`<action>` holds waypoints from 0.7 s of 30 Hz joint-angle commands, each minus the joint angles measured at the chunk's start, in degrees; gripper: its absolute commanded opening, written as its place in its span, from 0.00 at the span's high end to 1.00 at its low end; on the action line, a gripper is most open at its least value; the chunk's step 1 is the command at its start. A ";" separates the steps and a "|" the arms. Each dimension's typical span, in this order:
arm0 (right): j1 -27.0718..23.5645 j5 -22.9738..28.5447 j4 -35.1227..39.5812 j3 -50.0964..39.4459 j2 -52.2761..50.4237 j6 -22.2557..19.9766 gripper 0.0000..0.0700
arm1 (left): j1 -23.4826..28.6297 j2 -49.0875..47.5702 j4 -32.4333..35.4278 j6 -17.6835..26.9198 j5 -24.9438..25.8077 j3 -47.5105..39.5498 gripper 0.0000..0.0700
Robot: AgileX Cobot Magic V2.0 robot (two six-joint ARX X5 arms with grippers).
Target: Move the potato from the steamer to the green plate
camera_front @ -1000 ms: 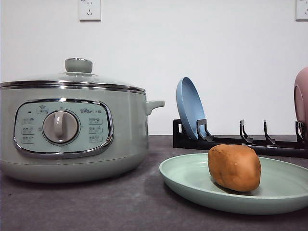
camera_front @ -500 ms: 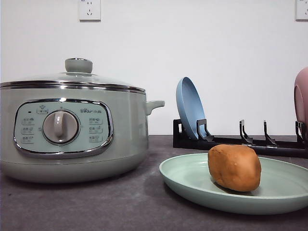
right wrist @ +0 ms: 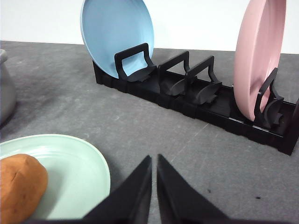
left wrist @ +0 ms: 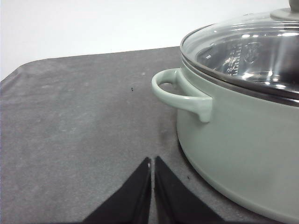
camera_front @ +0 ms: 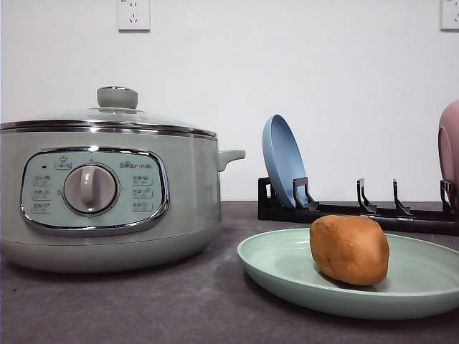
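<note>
Steamer stood at the left of the dark grey table, its chrome-rimmed glass lid seated on the rim with the green knob on top. The dial panel faced the front camera, and the small side handle projected toward the right. In the left wrist view the same pot sat just beside the left gripper. That gripper's black fingers were pressed together tip to tip with nothing between them, and they hung over bare tabletop, apart from the pot wall.

Right of the steamer, nearer the front camera, lay the green plate, flat on the table. The potato rested on the plate, inside the raised rim and a little left of the plate's centre. It touched neither gripper.

Behind the plate a black dish rack ran along the back of the table. A blue plate stood on edge in the rack's left end, and a pink plate stood at the right end, cut off by the frame edge.

In the right wrist view the right gripper was likewise closed on itself, empty, and appeared to hover over the table just past the green plate's rim, though its height was hard to judge. The potato lay on the plate beside it, well clear of the fingers.
</note>
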 commanded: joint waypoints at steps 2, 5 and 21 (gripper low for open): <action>0.09 0.15 -0.04 -0.20 -0.07 0.57 0.99 | 0.17 -0.11 -1.01 -0.13 -0.12 -0.68 0.99; 0.09 0.15 -0.04 -0.20 -0.07 0.60 0.99 | 0.17 -0.11 -1.01 -0.13 -0.13 -0.68 0.99; 0.09 0.15 -0.04 -0.20 -0.07 0.59 0.99 | 0.17 -0.11 -1.01 -0.13 -0.11 -0.68 0.99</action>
